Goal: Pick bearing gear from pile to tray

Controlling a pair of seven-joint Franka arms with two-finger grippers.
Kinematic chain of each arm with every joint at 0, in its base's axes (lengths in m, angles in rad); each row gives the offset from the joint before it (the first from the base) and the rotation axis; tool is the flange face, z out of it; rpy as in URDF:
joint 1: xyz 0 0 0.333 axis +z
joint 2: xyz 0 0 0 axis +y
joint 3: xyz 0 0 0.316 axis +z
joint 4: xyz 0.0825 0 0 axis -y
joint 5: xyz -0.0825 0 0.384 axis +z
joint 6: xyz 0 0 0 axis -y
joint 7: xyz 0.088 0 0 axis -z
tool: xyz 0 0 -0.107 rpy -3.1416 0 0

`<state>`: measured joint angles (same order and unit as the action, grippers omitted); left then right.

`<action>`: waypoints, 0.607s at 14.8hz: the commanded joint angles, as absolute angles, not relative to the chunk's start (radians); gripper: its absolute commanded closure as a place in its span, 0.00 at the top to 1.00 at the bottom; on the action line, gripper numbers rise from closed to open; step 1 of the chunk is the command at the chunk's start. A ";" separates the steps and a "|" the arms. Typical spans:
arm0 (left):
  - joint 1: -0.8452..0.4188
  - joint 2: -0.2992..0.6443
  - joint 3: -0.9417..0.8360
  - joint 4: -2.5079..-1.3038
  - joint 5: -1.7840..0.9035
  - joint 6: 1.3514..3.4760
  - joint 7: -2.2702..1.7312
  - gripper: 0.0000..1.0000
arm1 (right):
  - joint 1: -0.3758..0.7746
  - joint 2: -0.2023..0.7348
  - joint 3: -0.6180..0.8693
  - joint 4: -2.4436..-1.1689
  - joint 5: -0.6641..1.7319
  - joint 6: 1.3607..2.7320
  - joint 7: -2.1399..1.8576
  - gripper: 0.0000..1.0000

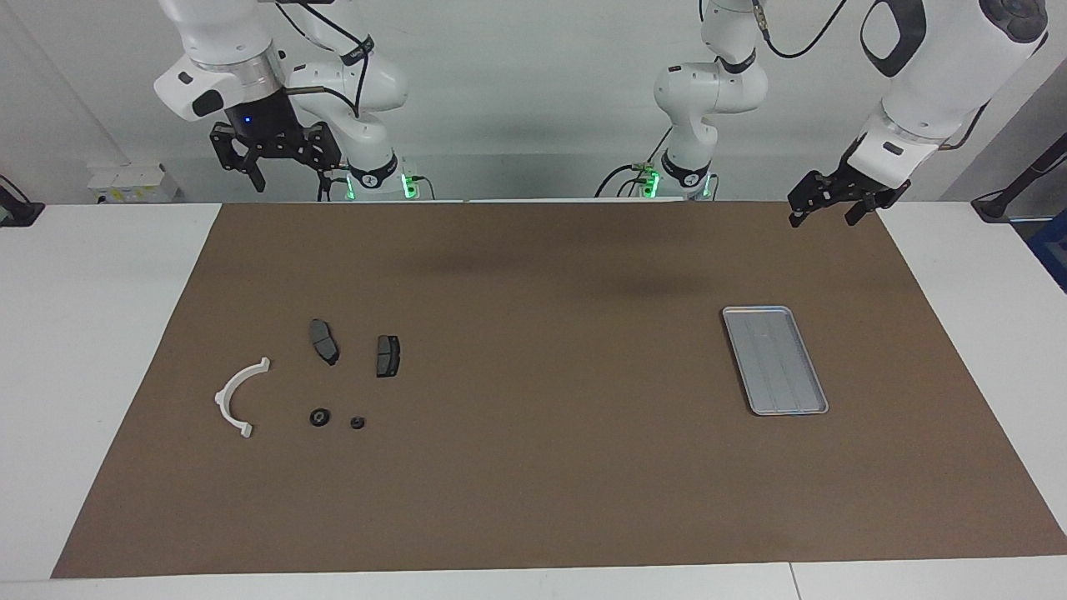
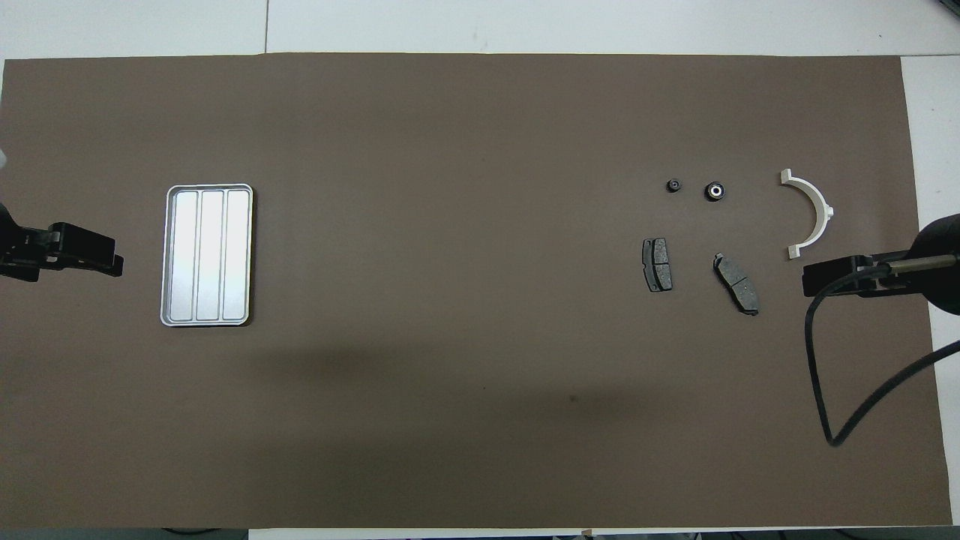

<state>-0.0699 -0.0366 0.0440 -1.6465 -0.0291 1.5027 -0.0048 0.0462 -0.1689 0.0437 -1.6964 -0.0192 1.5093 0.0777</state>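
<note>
Bearing gear (image 1: 319, 417) lying on brown mat, at 9 o'clock from white arc (image 1: 237, 395), well apart from tray (image 1: 774, 360). Best to drop straight down and pinch its round sides. Right hand (image 1: 275, 156) up high, fingers spread. Left hand (image 1: 836, 202) waiting, spread too.

Bare mat (image 1: 542, 375) between pile (image 1: 317, 379) (scattered) and tray (image 1: 773, 360)

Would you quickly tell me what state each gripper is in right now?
Left gripper: open, holding nothing, raised near the tray's end of the table.
Right gripper: open, holding nothing, raised near the pile's end.
</note>
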 commanded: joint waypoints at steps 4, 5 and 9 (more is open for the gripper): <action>-0.078 -0.067 0.049 -1.681 -0.017 1.511 -0.002 1.00 | 0.046 -0.172 0.048 -1.687 0.005 1.525 0.098 1.00; -0.078 -0.067 0.049 -1.681 -0.017 1.511 -0.002 1.00 | 0.048 -0.172 0.049 -1.687 0.006 1.525 0.098 1.00; -0.078 -0.069 0.049 -1.681 -0.017 1.511 -0.002 1.00 | 0.061 -0.173 0.049 -1.687 0.005 1.525 0.092 1.00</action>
